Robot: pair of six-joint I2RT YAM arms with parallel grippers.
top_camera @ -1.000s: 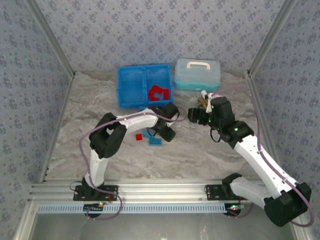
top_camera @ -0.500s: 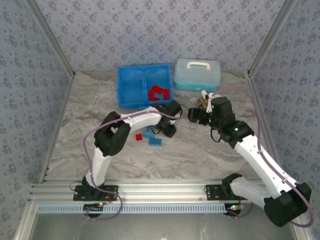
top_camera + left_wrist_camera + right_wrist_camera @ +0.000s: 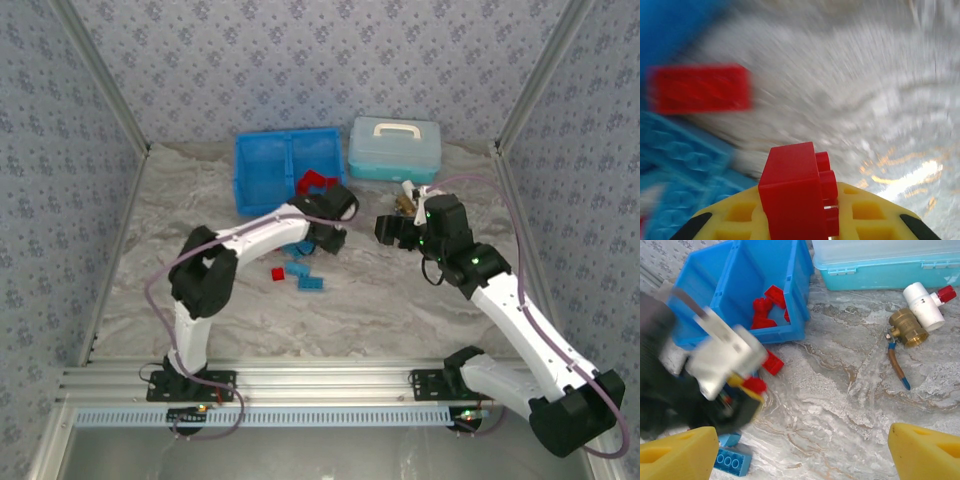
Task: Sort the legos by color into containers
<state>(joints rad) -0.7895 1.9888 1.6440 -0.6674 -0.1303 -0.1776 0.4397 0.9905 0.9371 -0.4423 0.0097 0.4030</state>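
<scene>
Legos (image 3: 300, 272) lie loose on the marbled table (image 3: 400, 300) just left of centre in the top view: a loose red brick (image 3: 277, 273) and a few light blue bricks (image 3: 312, 283), close together below the bright blue tray (image 3: 240, 175). More red ones (image 3: 315, 183) sit in the tray's right compartment, right of the middle wall.

The left gripper (image 3: 322, 243) hangs between that loose group and the tray's lower right corner, clamped tight on a single red lego (image 3: 792, 195). In the left wrist view this piece stands at lower centre, studs facing right, pinched between the yellow fingers (image 3: 865, 212); it is clear of the table.

The right gripper (image 3: 802, 440) sits right of centre in the top view, apart from the left one, its yellow fingers (image 3: 925, 450) spread wide with nothing between them. Its camera has the brass-and-white fitting (image 3: 912, 322) at upper right, just below the pale-blue case (image 3: 880, 265) along the top edge
</scene>
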